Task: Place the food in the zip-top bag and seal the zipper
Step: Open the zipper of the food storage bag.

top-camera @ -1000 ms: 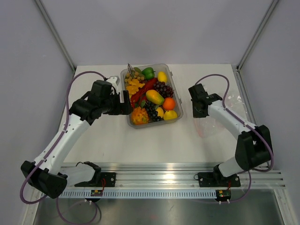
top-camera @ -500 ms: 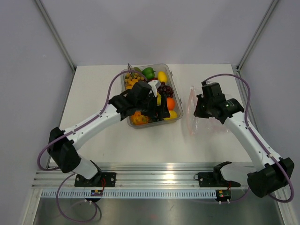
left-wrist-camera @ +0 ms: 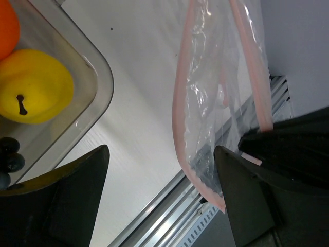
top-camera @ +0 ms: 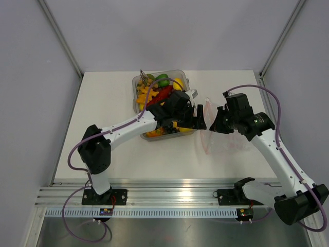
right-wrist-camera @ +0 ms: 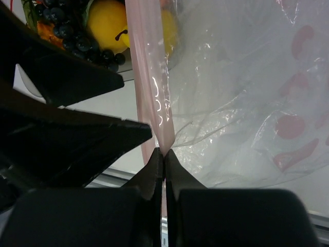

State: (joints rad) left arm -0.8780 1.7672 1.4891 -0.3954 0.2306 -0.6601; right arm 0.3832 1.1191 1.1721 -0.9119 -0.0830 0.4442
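The zip-top bag is a clear pouch right of the tray. My right gripper is shut on its pinkish zipper strip and holds that edge up; the pinch shows in the right wrist view. My left gripper is open and empty. It has reached past the tray's right edge, right beside the bag's mouth. In the left wrist view the zipper strip hangs between its spread fingers. The food lies in the tray: red chilli, green pepper, a lemon, grapes.
The rigid clear tray stands at the back middle, partly covered by my left arm. Its rounded corner is close to my left fingers. The metal rail runs along the near table edge.
My left arm has swung right from over the tray to the bag's mouth. My right gripper has stayed shut on the zipper strip and shifted slightly, with the bag's edge now nearer the tray.
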